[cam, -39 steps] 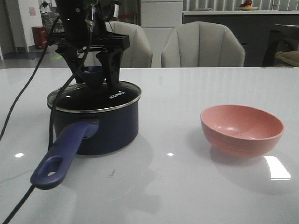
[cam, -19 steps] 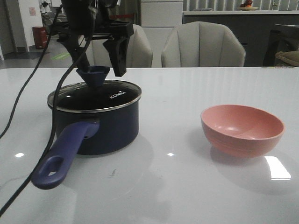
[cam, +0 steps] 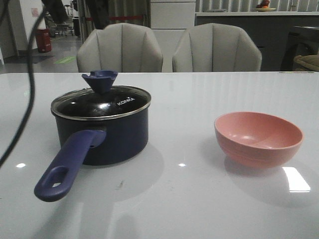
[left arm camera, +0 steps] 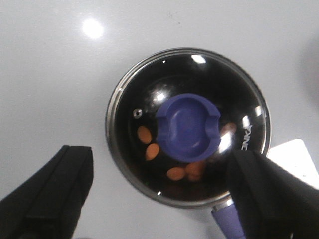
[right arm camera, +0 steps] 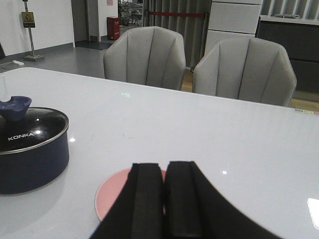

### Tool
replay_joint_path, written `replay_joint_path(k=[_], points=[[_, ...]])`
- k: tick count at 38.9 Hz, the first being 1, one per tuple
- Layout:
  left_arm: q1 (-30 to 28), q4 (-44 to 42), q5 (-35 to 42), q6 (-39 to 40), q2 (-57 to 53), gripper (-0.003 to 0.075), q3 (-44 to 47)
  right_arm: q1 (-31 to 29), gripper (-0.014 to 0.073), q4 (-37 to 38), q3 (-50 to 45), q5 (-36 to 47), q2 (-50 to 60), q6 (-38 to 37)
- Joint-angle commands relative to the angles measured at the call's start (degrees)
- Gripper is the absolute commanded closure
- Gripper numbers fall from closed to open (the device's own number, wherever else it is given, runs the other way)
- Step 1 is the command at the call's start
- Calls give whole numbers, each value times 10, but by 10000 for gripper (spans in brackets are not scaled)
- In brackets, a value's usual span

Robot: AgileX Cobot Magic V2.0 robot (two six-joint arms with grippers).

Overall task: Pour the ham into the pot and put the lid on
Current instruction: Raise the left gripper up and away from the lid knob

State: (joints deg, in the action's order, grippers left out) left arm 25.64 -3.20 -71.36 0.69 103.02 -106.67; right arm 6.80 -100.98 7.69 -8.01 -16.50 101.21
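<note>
lid on pot over ham, left fingers apart, right fingers together

Front low, level; left wrist overhead; all share lid.

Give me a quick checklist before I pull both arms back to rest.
1. Lid seated on the pot: ok, rim looks level all round.
2. Ham inside the pot: ok, orange chunks show through the glass.
3. Left pincer free of the knob: ok, open, fingers wide of it.
4. Right pincer empty: ok, shut on nothing.
5. Pink bowl empty: ok, no chunks visible inside.
</note>
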Motion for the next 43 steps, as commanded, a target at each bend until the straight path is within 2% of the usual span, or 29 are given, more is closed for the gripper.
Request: replay_joint_path(k=[1,7,20,43], points=[[-3,-39,-10,0,-84,150,29,1,445,-10,13,-10,-3,4],[-3,-56,14,0,-161,150,115,1,445,-10,13,-10,-3,4],[-3,-51,141,6,-371,150,322,1,445,-10,13,-10,-3,4],[-3,-52,340,15,-842,154,681,1,445,-10,13,-10,-3,4]])
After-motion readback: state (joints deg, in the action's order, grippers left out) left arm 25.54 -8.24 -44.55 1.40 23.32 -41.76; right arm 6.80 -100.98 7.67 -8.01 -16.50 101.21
